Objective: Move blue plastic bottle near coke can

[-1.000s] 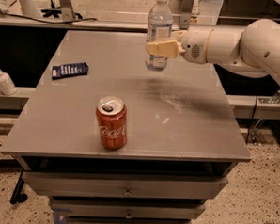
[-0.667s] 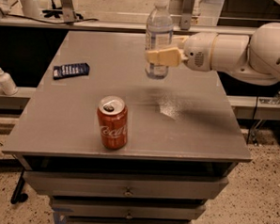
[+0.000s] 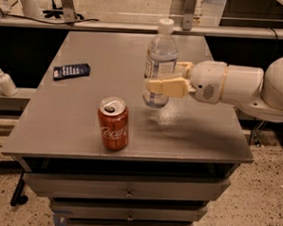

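The blue plastic bottle (image 3: 160, 63), clear with a white cap and a white-and-blue label, is upright and held just above the grey table (image 3: 83, 126). My gripper (image 3: 163, 83) reaches in from the right and is shut on the bottle's lower half. The coke can (image 3: 114, 123), red with white script and a silver top, stands upright near the table's front edge, to the left of and in front of the bottle. A short gap lies between the can and the bottle.
A dark blue flat packet (image 3: 71, 71) lies at the table's left. A small white pump bottle (image 3: 4, 81) stands on a ledge left of the table. Drawers (image 3: 128, 192) sit under the tabletop. My white arm (image 3: 247, 87) spans the right side.
My gripper has carried the bottle forward and lower, toward the coke can. The can and the packet have not moved.
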Robot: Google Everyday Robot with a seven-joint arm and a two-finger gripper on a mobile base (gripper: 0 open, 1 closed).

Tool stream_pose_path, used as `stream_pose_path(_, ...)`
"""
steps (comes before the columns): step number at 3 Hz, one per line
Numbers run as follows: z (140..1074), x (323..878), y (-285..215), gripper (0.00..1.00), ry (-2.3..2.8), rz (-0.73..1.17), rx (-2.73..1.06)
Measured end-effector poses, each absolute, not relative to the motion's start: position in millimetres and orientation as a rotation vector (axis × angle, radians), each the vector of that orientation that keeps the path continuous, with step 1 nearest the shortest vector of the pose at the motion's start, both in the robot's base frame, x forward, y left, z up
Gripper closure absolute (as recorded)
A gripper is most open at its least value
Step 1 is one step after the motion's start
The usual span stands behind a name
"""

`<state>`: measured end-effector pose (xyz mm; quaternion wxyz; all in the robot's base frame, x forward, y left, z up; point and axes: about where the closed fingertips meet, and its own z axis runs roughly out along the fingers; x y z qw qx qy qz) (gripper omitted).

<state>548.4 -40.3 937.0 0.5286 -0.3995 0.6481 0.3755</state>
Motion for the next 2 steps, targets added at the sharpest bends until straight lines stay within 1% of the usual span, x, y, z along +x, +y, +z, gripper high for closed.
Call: stream_pose_path(2,924.6,484.8,-26.8,1.0,1.471,1.027,-1.002)
